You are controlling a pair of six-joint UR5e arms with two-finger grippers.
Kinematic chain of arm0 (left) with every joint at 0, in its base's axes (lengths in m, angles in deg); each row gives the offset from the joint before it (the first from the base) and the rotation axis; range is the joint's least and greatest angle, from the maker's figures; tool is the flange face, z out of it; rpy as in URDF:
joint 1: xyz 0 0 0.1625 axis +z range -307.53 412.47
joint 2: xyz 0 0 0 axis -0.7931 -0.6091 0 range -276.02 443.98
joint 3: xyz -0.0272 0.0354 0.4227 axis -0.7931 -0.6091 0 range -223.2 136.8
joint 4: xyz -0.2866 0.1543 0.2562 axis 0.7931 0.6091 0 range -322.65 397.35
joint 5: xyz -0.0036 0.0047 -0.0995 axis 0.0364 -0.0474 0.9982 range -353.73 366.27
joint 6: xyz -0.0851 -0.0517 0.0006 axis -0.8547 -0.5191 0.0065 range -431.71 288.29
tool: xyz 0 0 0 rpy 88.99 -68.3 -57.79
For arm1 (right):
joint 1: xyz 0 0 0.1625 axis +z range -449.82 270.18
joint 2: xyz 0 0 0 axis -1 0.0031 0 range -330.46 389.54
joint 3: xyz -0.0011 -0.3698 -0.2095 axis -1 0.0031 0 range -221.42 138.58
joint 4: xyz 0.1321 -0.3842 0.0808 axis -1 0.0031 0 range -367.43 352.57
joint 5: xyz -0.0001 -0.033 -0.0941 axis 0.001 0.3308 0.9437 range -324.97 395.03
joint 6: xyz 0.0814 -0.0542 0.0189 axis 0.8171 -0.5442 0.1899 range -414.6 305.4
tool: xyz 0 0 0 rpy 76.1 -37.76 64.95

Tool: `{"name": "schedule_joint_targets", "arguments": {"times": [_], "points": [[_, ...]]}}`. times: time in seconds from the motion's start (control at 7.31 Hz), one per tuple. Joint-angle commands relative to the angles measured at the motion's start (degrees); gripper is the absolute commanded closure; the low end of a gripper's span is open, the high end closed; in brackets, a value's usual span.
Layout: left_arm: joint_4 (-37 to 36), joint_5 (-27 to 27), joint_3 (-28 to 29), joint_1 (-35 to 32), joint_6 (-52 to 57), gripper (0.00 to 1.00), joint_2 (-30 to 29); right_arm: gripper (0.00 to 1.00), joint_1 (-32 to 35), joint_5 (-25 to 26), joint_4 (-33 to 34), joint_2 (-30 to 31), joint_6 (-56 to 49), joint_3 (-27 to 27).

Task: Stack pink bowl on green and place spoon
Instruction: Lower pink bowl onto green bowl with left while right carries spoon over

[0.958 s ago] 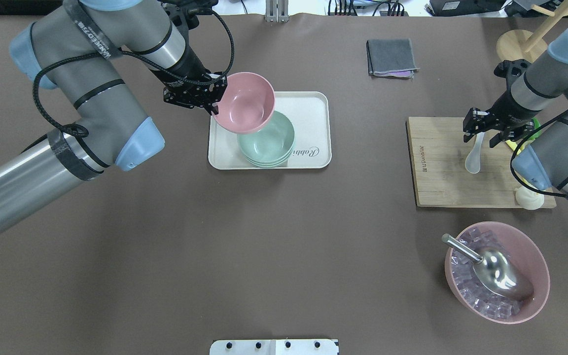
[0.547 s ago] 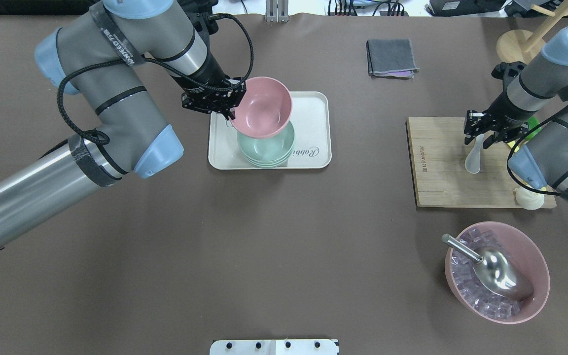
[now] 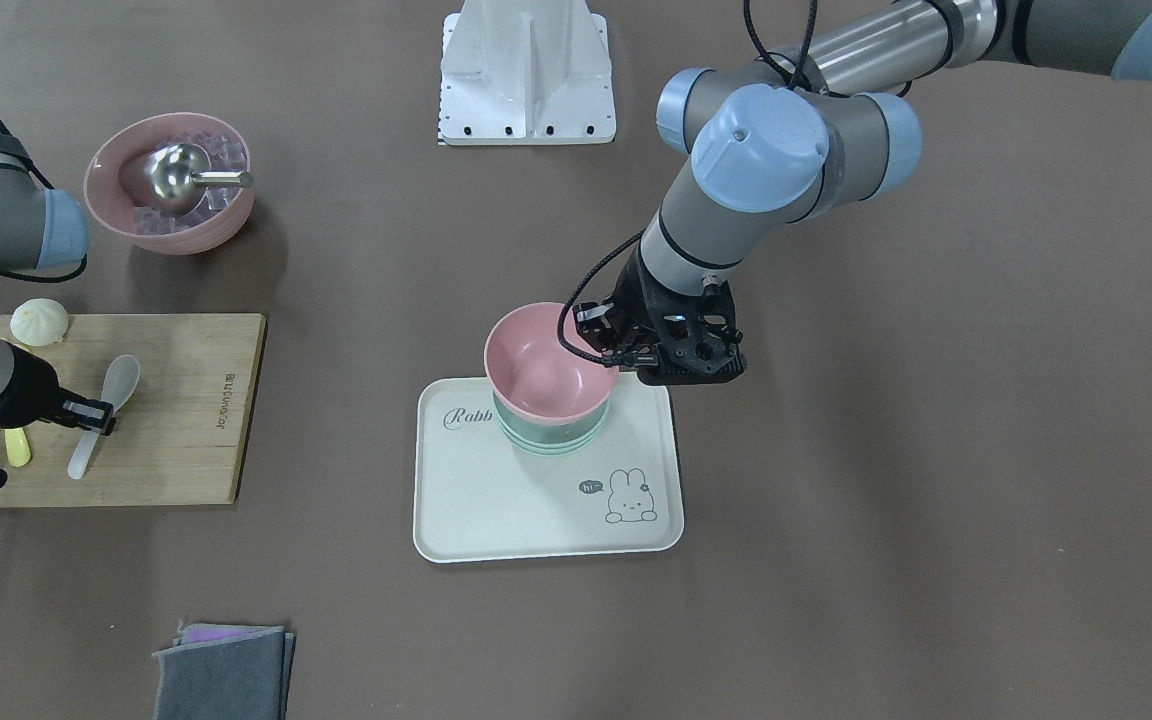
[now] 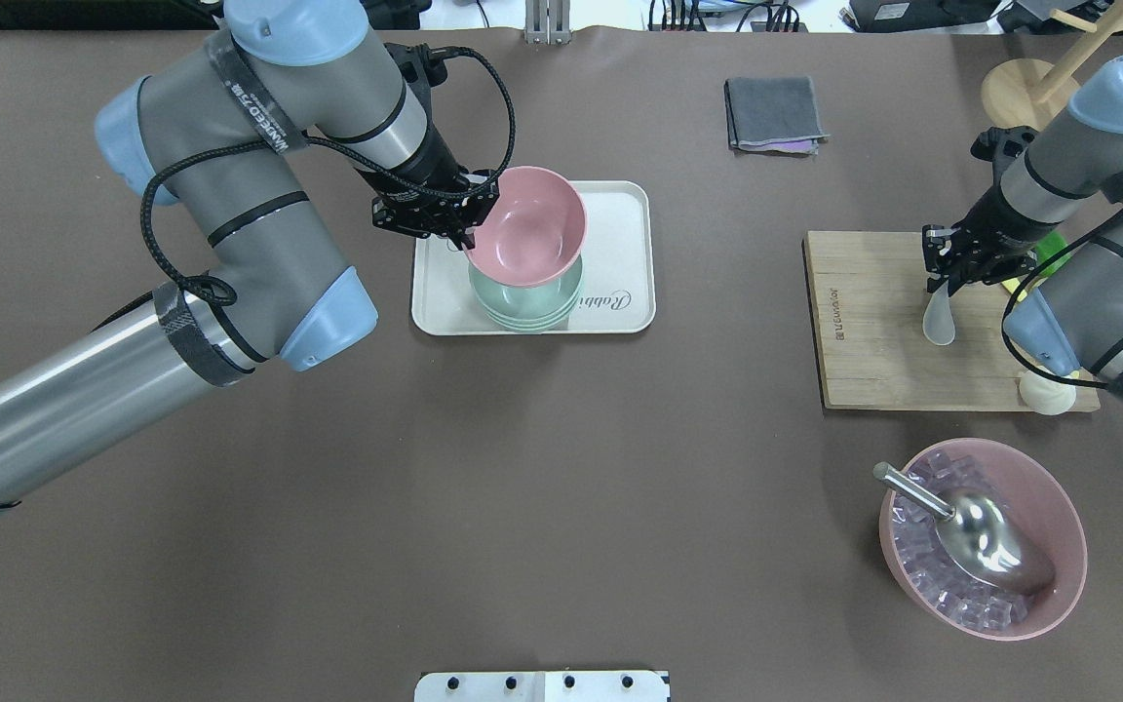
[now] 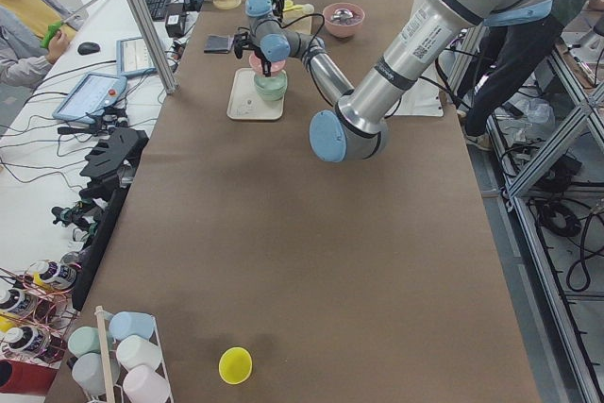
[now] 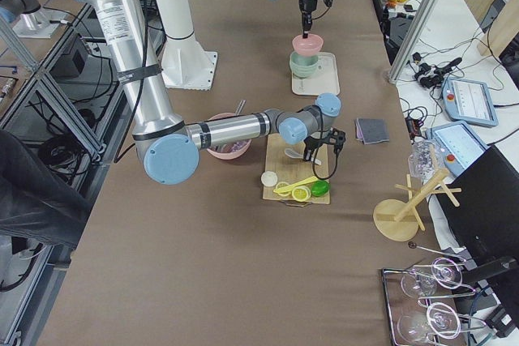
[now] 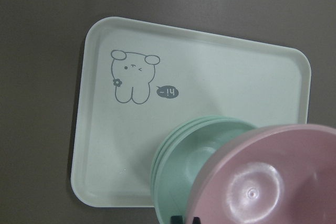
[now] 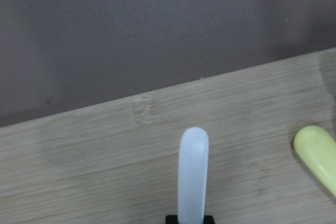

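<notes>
Glossy pink plastic bowl [image 4: 532,224] has moved over the mint-green bowls [image 4: 522,302] in the far-edge cream tray [image 4: 620,214], with the left gripper [image 4: 469,234] clamping its rim. The right gripper [image 4: 947,278] pinches the white spoon [image 4: 939,322].

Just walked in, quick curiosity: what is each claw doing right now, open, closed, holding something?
Left claw: closed on the rim of the pink bowl, above the green bowls.
Right claw: closed on the white spoon, by its handle.

left pincer [image 4: 467,230] clamped, arm stretched forward; right pincer [image 4: 945,278] clamped, pointing steeply down.
</notes>
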Motion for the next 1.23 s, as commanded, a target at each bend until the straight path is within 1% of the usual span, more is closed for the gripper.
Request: {"name": "schedule_joint_targets", "arguments": {"times": [0.0, 0.14, 0.27, 0.41, 0.55, 0.68, 0.82, 0.96, 1.09], "points": [[0.5, -1.9, 1.0, 1.3, 0.1, 0.88, 0.1, 1.00, 0.0, -0.2, 0.0, -1.0, 0.2, -0.8], [2.6, -4.5, 1.0, 2.4, 0.0, 0.02, 0.3, 1.00, 0.2, -0.3, 0.6, -2.7, 0.2, -2.1], [3.5, -4.8, 1.0, 2.5, 0.1, 0.02, 0.5, 1.00, 0.4, -1.3, 0.8, -4.5, 1.2, -2.3], [3.4, -4.3, 0.7, 2.0, 0.6, 0.02, 0.7, 1.00, 0.3, -1.4, 0.8, -7.3, 5.0, -2.3], [3.5, -1.5, -0.1, -1.1, 2.9, 0.02, 2.5, 1.00, -1.1, -1.3, 0.7, -11.1, 11.3, -2.3], [3.1, 4.3, -1.9, -4.7, 8.4, 0.02, 6.3, 1.00, -2.6, -1.0, 0.7, -15.2, 18.1, -2.0], [3.0, 8.6, -6.1, -9.0, 15.2, 0.02, 13.0, 1.00, -5.0, -0.6, 0.7, -19.2, 25.0, -1.7], [3.0, 11.7, -8.7, -13.3, 23.3, 0.02, 19.0, 1.00, -7.8, 2.2, 0.1, -22.4, 31.0, -1.6], [3.2, 14.4, -9.4, -16.0, 28.7, 0.02, 23.5, 1.00, -10.5, 5.9, 0.2, -25.7, 36.2, -1.5]]}}
